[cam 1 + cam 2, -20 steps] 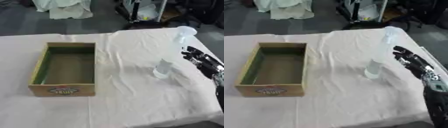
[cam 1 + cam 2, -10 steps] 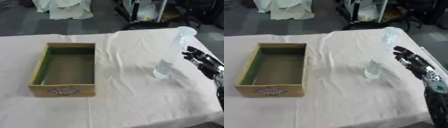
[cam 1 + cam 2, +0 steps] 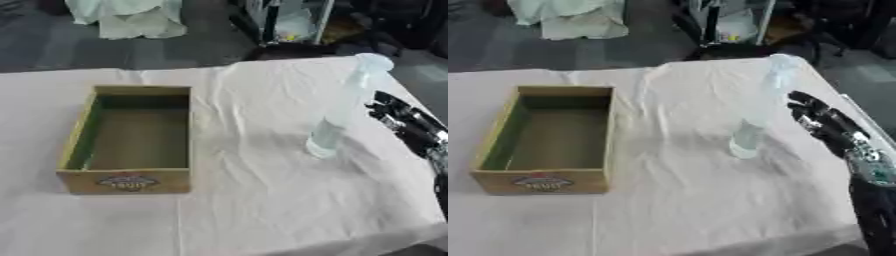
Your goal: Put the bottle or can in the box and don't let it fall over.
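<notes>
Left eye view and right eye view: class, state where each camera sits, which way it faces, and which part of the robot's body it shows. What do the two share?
Left eye view: in the robot's head, looking down at the table; the right hand shows at the right edge, beside the upright bottle.
Right eye view: same head, set slightly to the right, facing likewise; more of the right arm shows.
Shared: one moment, the bottle, the empty box on the left, the white cloth; no left hand.
</notes>
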`<state>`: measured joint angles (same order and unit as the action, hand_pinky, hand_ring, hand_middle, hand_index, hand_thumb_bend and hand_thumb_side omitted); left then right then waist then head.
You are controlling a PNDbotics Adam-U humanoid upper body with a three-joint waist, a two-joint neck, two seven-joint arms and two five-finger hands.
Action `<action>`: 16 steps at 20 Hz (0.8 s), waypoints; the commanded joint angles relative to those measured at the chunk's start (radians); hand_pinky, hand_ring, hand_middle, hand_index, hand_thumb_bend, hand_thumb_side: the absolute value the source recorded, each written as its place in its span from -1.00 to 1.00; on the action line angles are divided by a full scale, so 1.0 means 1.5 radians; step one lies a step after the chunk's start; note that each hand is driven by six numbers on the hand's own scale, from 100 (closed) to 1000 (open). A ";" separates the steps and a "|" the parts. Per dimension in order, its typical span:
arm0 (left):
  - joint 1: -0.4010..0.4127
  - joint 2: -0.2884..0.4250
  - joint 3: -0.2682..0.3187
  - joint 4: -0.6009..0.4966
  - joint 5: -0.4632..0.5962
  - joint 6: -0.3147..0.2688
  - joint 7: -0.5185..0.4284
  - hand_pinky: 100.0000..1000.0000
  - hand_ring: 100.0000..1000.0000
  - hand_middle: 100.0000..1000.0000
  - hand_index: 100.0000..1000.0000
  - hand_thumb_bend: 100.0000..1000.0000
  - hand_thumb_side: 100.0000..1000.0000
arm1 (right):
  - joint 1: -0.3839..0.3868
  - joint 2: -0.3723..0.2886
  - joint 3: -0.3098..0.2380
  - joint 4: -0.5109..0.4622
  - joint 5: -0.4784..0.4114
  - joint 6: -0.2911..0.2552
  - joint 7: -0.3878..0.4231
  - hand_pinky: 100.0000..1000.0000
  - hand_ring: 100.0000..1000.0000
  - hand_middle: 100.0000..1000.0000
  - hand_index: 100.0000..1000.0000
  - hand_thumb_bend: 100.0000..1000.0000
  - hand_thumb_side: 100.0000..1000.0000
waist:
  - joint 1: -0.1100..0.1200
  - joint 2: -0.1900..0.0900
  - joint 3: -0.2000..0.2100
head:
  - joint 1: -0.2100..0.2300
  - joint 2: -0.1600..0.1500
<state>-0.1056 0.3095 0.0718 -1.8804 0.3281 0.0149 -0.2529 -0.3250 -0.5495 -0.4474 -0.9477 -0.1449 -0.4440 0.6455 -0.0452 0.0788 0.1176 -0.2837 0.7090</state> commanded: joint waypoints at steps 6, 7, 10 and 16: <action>-0.006 0.013 0.006 -0.009 0.003 -0.002 -0.001 1.00 1.00 1.00 0.49 -1.00 0.57 | -0.015 -0.011 0.005 -0.020 0.014 0.006 -0.005 1.00 1.00 1.00 1.00 -1.00 -0.18 | 0.001 -0.007 0.001 | -0.002 -0.008; -0.006 0.013 0.006 -0.009 0.003 -0.002 -0.001 1.00 1.00 1.00 0.49 -1.00 0.57 | -0.016 -0.011 0.005 -0.021 0.015 0.007 -0.005 1.00 1.00 1.00 1.00 -1.00 -0.18 | 0.001 -0.007 0.001 | -0.002 -0.008; -0.006 0.013 0.006 -0.009 0.003 -0.002 -0.001 1.00 1.00 1.00 0.49 -1.00 0.57 | -0.016 -0.011 0.008 -0.021 0.015 0.007 0.001 1.00 1.00 1.00 1.00 -1.00 -0.18 | 0.001 -0.007 0.001 | -0.003 -0.007; -0.006 0.013 0.006 -0.009 0.003 -0.002 -0.001 1.00 1.00 1.00 0.49 -1.00 0.57 | -0.009 -0.016 0.012 -0.021 0.009 0.002 0.005 1.00 1.00 1.00 1.00 -1.00 -0.18 | 0.001 -0.007 0.000 | -0.003 -0.006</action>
<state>-0.1057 0.3095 0.0718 -1.8804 0.3284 0.0149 -0.2530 -0.3318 -0.5403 -0.4291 -0.9577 -0.1277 -0.4392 0.6511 -0.0451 0.0788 0.1186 -0.2848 0.7088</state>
